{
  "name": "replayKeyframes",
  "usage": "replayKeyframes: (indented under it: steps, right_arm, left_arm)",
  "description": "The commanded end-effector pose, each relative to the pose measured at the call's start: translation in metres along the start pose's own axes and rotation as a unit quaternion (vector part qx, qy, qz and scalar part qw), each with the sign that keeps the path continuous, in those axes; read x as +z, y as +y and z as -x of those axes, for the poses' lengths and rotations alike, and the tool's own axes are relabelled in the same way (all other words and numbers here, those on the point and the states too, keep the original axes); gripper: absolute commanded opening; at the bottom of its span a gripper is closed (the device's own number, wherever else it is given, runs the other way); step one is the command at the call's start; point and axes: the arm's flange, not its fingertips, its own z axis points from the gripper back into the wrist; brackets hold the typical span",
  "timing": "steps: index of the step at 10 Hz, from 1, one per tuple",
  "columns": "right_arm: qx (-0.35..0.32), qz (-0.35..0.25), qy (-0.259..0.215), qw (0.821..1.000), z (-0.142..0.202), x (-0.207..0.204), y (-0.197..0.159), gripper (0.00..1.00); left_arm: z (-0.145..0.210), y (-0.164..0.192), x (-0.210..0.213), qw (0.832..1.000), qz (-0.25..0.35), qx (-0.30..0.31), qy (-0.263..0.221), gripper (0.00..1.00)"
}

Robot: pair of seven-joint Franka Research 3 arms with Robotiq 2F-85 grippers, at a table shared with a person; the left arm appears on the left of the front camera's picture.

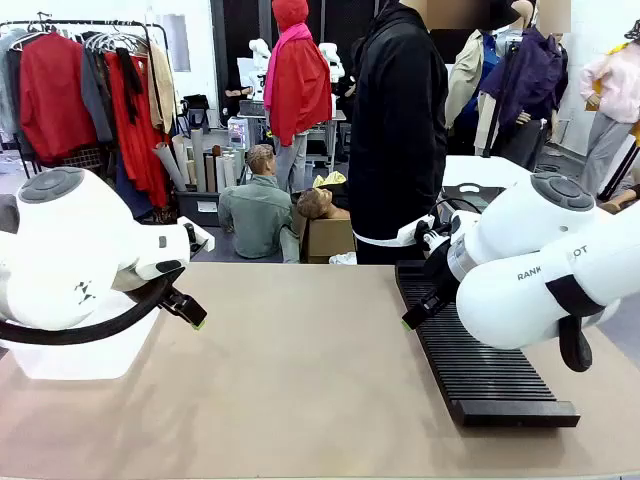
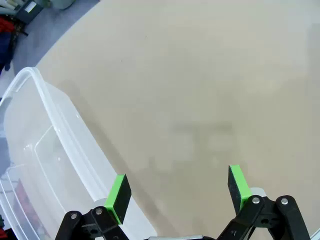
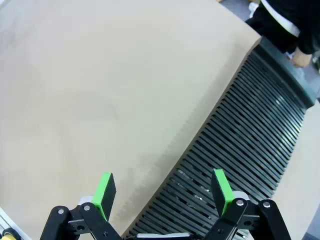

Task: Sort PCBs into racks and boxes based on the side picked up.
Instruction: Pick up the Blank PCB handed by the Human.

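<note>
Status: both sets of jaws are spread wide with nothing between the pads. No PCB in either grip.

Left gripper [image 2: 178, 187] hangs over the left part of the table [image 1: 300, 400]. One pad sits above the rim of the clear tub [image 2: 40, 150], the other above bare tabletop. So the tub is right below me on the outer side, with its rim running diagonally under that pad.

Right gripper [image 3: 163, 188] straddles the inner long edge of the rack [image 3: 240, 145], one pad over the table, one over the slots. The rack's long axis runs from my near edge away toward the person [image 1: 400, 130] on the far side, and the slots lie across it. The person's hand [image 3: 300, 59] is near the rack's far end.

What matters next is that right is the near arm for the rack and left for the tub. The two are well apart, with bare table between them.

My read is that any board headed for the rack has to go in edge-down, parallel to the slots, so crosswise to the rack's length. If the pick comes from the person's side, right is closer to that hand.
</note>
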Motion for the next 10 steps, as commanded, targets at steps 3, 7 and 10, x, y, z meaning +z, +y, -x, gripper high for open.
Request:
replayKeyframes:
  steps: [3,7,10]
  right_arm:
    - [0.0,0.0,0.0,1.0,0.0,0.0,0.0,1.0]
    - [0.0,0.0,0.0,1.0,0.0,0.0,0.0,1.0]
    - [0.0,0.0,0.0,1.0,0.0,0.0,0.0,1.0]
  left_arm:
    - [-0.0001,0.0,0.0001,1.0,0.0,0.0,0.0,1.0]
    - [-0.0001,0.0,0.0001,1.0,0.0,0.0,0.0,1.0]
    - [-0.0001,0.0,0.0001,1.0,0.0,0.0,0.0,1.0]
